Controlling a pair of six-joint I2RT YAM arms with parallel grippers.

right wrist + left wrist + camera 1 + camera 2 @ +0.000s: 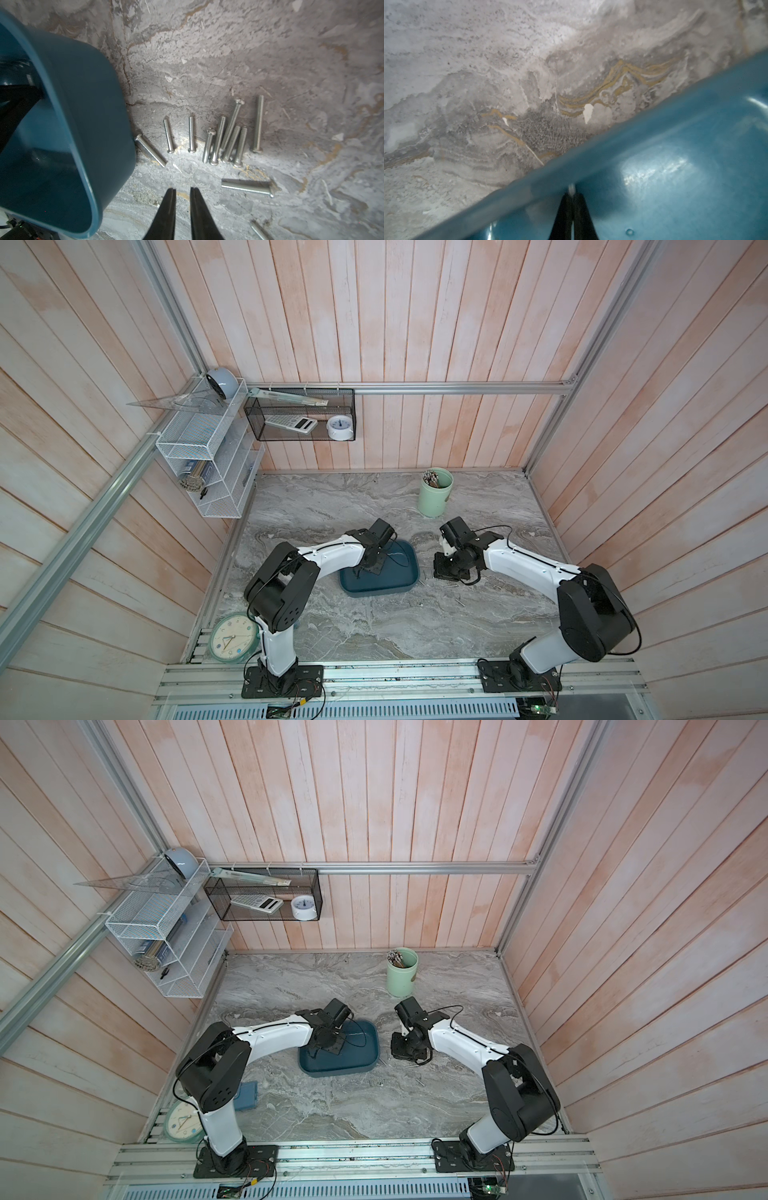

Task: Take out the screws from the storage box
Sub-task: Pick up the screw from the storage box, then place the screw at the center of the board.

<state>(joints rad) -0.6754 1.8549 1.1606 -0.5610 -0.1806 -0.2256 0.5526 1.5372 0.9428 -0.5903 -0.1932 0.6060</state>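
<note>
Most screws (226, 139) already lie on the tabletop (270, 52) beside the storage box (83, 104). The left end effector (572, 195) pinches another screw (571, 188) inside, and the right end effector (182, 191) hangs slightly apart, empty.

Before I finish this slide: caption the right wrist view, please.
Screws lie loose on the marble table beside the teal storage box; right hand slightly open, empty.

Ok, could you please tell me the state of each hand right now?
Left hand: closed, apparently pinching a screw inside the storage box.
Right hand: slightly open, empty.

Pink plank walls (415, 323), grey marble tabletop (374, 622)
</note>
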